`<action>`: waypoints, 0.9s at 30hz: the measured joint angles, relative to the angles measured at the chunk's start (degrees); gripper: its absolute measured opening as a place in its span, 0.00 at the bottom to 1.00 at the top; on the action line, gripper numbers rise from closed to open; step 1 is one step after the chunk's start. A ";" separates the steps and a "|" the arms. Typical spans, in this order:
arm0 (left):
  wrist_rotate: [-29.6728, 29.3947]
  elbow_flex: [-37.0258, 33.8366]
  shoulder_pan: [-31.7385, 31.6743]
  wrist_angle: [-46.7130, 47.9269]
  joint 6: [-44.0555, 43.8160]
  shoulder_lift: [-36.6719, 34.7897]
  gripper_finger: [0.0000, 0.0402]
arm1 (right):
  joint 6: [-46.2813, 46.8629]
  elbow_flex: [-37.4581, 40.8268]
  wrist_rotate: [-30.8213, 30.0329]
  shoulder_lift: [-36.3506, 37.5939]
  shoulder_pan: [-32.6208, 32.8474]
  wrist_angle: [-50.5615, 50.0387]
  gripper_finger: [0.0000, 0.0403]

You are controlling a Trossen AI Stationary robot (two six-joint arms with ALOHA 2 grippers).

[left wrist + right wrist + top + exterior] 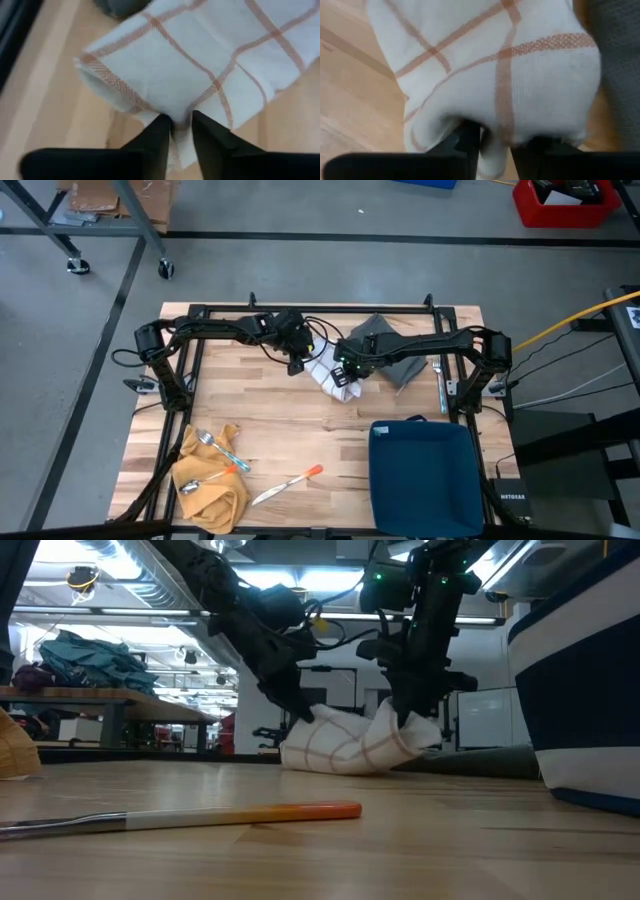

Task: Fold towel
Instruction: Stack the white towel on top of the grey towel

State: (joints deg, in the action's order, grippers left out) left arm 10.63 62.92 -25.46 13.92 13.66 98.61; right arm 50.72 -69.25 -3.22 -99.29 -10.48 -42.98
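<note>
Several loose items are seen nearest the table's front edge — a yellow cloth (212, 485) with utensils on it, an orange-handled knife (288, 484) and a blue bin (425, 477). Farther back, near the middle, the white checked towel (331, 374) is bunched on the wood. A fold of it is caught between the narrowly parted fingers of the left gripper (180, 131); the right gripper (502, 142) is pushed into the cloth likewise, a fold between its jaws. Beyond, a grey cloth (385, 345) is spread.
</note>
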 joint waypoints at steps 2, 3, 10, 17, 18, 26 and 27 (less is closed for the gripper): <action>-1.92 0.00 0.01 -0.01 -0.16 0.00 0.25 | -0.02 0.00 0.30 0.00 0.00 0.00 0.30; -2.96 0.00 0.00 -0.01 -0.15 0.00 0.28 | -0.01 0.00 0.28 -0.02 0.01 0.00 0.32; -7.41 0.00 -0.02 -0.01 -2.23 -0.05 0.39 | -0.01 0.00 1.03 -0.02 -0.02 -0.07 0.39; -0.78 -0.02 2.28 -0.01 -6.19 -1.11 0.34 | -0.02 0.00 6.32 -0.04 -0.04 -0.15 0.40; 1.51 -0.02 3.02 0.03 -6.91 -1.09 0.33 | -0.03 0.00 6.84 -0.04 -0.04 -0.15 0.40; 3.91 -0.04 10.68 -2.16 -2.67 3.72 0.28 | -0.05 0.04 11.32 -0.04 0.00 2.71 0.40; 3.24 -0.04 11.40 -3.09 -2.27 4.44 0.28 | -0.06 0.04 11.44 -0.04 0.01 3.20 0.40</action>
State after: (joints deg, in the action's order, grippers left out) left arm 13.87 62.87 -14.06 10.83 11.38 103.05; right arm 50.65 -69.21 8.22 -99.33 -10.47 -39.78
